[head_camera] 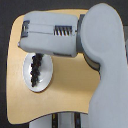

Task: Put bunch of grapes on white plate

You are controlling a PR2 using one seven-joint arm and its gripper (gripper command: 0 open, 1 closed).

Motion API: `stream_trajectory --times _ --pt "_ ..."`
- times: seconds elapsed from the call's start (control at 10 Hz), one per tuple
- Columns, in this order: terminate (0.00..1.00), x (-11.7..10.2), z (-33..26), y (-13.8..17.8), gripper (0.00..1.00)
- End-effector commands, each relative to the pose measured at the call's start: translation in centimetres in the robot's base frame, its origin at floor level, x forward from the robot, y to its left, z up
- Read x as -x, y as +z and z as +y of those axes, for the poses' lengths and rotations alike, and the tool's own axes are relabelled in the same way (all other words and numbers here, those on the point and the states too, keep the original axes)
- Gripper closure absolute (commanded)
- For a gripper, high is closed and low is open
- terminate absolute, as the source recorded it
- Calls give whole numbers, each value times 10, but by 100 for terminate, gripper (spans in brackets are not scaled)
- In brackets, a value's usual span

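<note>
A round white plate (44, 75) lies on the tan table (70, 80) toward the exterior view's left. The bunch of grapes (36, 69), a dark elongated cluster, rests on the plate, running lengthwise across its left half. My gripper (31, 49) is at the end of the grey forearm, directly above the top end of the bunch. The forearm body hides its fingers, so how the jaws stand does not show. Whether the fingers touch the grapes I cannot tell.
My large grey arm (100, 45) crosses the table from the exterior view's right and covers much of its upper half. The table's curved edge (12, 75) runs down the left, against a dark floor.
</note>
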Motion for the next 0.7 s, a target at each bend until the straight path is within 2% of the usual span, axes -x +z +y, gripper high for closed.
stream_trajectory --times 0.0,0.3,0.6 --pt "0 -27 -10 90 0" --pt "0 -21 -39 109 0" --pt "0 -12 -110 121 0"
